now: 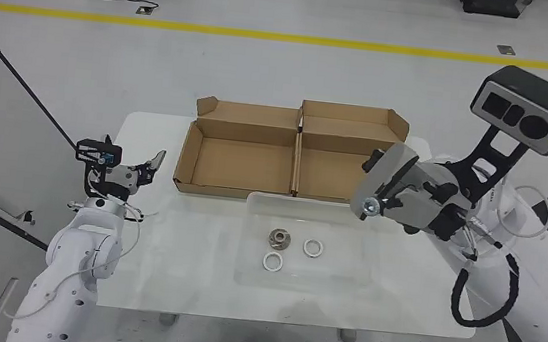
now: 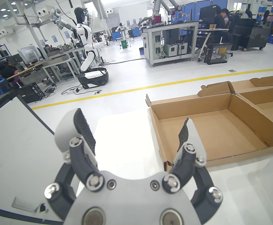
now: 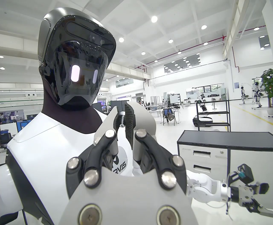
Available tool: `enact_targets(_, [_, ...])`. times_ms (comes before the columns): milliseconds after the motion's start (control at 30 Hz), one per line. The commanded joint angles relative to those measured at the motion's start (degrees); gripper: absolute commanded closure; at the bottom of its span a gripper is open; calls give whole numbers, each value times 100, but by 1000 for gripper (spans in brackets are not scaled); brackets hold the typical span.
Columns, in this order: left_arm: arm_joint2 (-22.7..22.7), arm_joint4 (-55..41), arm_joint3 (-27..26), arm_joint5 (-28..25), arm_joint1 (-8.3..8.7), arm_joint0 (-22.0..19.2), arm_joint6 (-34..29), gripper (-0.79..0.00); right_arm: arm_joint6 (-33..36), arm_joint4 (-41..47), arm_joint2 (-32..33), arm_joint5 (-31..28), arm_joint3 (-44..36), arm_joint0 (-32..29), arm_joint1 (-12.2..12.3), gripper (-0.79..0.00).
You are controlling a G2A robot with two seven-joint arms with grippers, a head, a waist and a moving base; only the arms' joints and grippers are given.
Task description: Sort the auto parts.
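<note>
Right gripper (image 3: 122, 116) lifted well above the table (image 1: 143, 268), fingers closed on a small threaded metal part (image 3: 121, 119), pinched between the ribbed pads close to the tips. Seen from above, hanging over the far right corner of the clear tray (image 1: 344, 274), just in front of the right cardboard box (image 1: 329, 172). Left gripper (image 2: 132, 116) out at the table's left edge, fingers spread wide, black ribbed pads facing each other across a broad gap, pointing toward the table's far side, left of the left cardboard box (image 1: 239, 165) and well apart from the tray. Both boxes open, flaps up, set side by side along the table's far side and touching along their inner walls. Tray directly in front of the boxes, its far rim just beside their near walls. Inside the tray, three loose parts: a dark metal hub-shaped part (image 1: 277, 238) toward the middle, a white ring (image 1: 313, 247) near it on the right, a second white ring (image 1: 271, 262) just on the robot's side of the hub; whether that ring touches the hub, impossible to tell. Beyond the table, pale floor crossed by a yellow line (image 1: 288, 38).
</note>
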Motion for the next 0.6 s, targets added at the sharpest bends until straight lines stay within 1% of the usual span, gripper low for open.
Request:
enact_targets(0, [0,0,0,0,0,0,0,-785,0,0,0,0,0,0,0,0])
enact_targets(67, [0,0,0,0,0,0,0,-785,-17,-3,2,26,-5,-12,-2,0])
enact_targets(167, [0,0,0,0,0,0,0,-785,-109,-55,186,67,-35,-144,-10,0])
enact_targets(267, [0,0,0,0,0,0,0,-785,-23,-37,400,44,102,-353,9,0])
enact_targets(367, [0,0,0,0,0,0,0,-785,160,-140,689,244,210,-519,50,0])
enact_targets(467, [0,0,0,0,0,0,0,-785,360,-431,1095,628,367,-717,113,0])
enact_targets(567, [0,0,0,0,0,0,0,-785,673,-873,1566,1187,506,-942,199,0])
